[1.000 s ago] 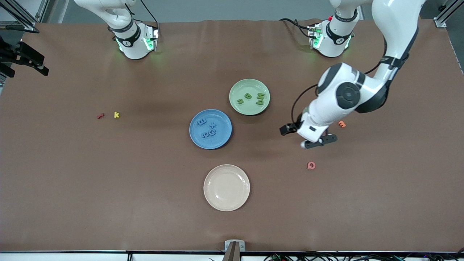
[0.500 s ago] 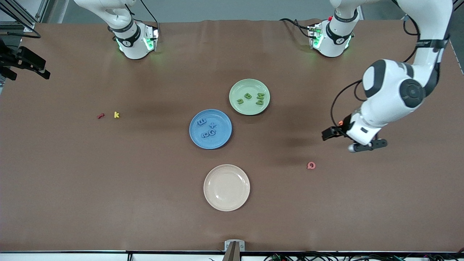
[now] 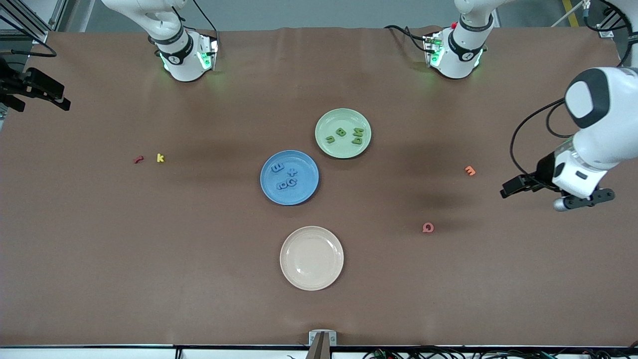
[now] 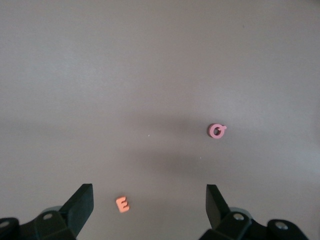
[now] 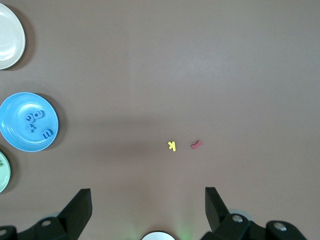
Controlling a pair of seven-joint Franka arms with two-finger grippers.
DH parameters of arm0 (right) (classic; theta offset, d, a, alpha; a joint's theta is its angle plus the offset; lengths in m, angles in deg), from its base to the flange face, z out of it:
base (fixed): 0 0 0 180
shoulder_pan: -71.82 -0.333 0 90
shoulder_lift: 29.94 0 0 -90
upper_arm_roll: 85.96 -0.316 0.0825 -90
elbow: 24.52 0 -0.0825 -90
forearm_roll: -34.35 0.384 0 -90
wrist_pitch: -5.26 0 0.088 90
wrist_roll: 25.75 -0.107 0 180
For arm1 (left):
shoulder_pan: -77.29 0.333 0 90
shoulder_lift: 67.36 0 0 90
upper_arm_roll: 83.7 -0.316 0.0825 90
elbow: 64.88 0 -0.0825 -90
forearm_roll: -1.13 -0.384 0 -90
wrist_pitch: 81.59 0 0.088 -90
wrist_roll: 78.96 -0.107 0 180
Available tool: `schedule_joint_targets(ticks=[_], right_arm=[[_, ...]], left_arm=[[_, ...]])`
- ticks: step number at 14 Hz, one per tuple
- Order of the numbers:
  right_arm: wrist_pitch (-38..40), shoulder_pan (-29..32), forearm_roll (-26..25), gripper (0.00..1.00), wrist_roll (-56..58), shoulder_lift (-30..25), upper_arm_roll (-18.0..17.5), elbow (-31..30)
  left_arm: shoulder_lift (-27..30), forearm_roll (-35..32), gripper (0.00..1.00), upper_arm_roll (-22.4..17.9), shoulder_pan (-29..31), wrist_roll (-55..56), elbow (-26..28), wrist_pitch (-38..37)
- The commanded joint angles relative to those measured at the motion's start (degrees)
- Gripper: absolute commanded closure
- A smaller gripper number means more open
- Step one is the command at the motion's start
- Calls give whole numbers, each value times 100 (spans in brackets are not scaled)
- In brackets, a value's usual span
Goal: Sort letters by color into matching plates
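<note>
Four blue letters (image 3: 285, 176) are held in the blue plate (image 3: 305, 192), four green letters (image 3: 345, 134) in the green plate (image 3: 344, 115) beside it. The left gripper (image 3: 573, 199) is spread, empty, over bare table at the left arm's end. The right gripper (image 5: 148, 210) is spread, high near its base.

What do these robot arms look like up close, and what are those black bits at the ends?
Both arms are glossy white with rounded joints and dark grey caps. Black cables loop along the left arm. Green lights glow at both bases. The black bits are claws: the left claw and right claw each have two black wedge-shaped fingers.
</note>
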Motion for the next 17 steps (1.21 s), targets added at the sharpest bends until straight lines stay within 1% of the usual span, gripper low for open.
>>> schedule_joint_targets(ticks=[1, 3, 4, 6, 10, 15, 16, 17], right_arm=[[261, 38, 94, 0, -114, 81, -21, 154], [219, 56, 85, 0, -62, 81, -12, 154], [184, 73, 68, 0, -79, 133, -3, 145], [183, 56, 59, 0, -106, 151, -3, 145], [175, 56, 67, 0, -106, 142, -12, 145], [113, 56, 76, 0, -97, 134, -3, 154], [61, 56, 76, 0, -71, 125, -3, 154], [17, 65, 76, 0, -53, 125, 6, 154]], left_arm=[[72, 41, 1, 7, 102, -302, -844, -1234], [142, 32, 1, 6, 338, -444, -1381, -2009], [299, 32, 1, 6, 418, -505, -1453, -2125], [615, 32, 1, 15, 568, -689, -1428, -2161], [924, 32, 1, 15, 568, -690, -1428, -2258], [951, -12, 1, -11, 507, -751, -1436, -2258], [951, -29, 1, -185, 341, -760, -1436, -2258], [960, -38, 1, -587, -52, -760, -1428, -2258]])
